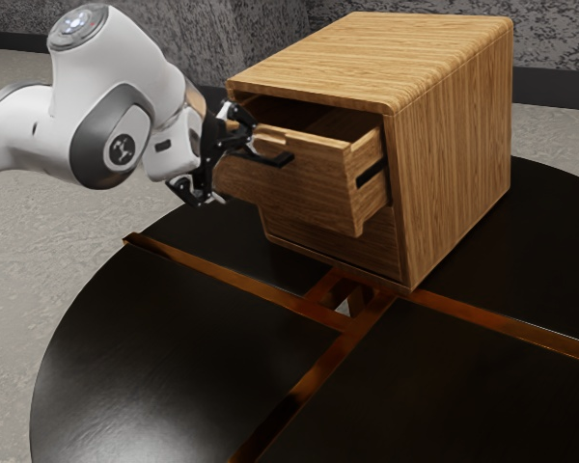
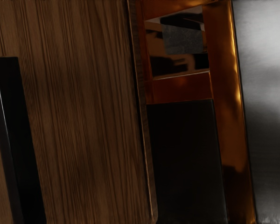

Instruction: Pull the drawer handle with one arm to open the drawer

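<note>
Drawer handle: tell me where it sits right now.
In the exterior view, the drawer handle is the black bar on the front of the pulled-out top drawer, left of centre, right at the gripper.

Round black table (image 1: 145, 376) stood before me, copper bands (image 1: 492, 320) crossing it. Grey speckled floor (image 1: 48, 241) lay beyond; rough grey wall (image 1: 569, 29), dark baseboard (image 1: 555, 82) behind.

1. The claw (image 1: 234, 135) is at the front of the drawer (image 1: 309, 183), right by its handle (image 1: 273, 156).
2. Past the claw, the drawer sticks part way out of the cabinet (image 1: 454, 125).
3. The cabinet sits on the table (image 1: 154, 347), which lies below the claw.
</note>
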You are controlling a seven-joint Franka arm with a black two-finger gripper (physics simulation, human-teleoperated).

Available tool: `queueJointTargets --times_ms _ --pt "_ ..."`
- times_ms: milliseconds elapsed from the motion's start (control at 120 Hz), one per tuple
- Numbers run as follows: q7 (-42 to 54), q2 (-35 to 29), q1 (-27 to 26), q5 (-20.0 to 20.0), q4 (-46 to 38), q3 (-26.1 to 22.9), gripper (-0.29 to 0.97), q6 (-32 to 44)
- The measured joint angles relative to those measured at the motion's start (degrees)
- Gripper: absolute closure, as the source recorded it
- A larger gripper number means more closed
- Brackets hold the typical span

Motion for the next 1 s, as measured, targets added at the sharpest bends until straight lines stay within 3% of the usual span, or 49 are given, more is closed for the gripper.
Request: queueJointTargets --times_ms 283,492,1000 --pt "0.0 -7.5 -3.2 1.7 -8.4 0.4 0.04 0.0" --pt "0.0 -11.4 -7.0 2.9 -12.4 5.1 0.01 0.0" --pt "0.1 -23.3 -6.7 4.1 -21.1 5.7 0.0 -0.4"
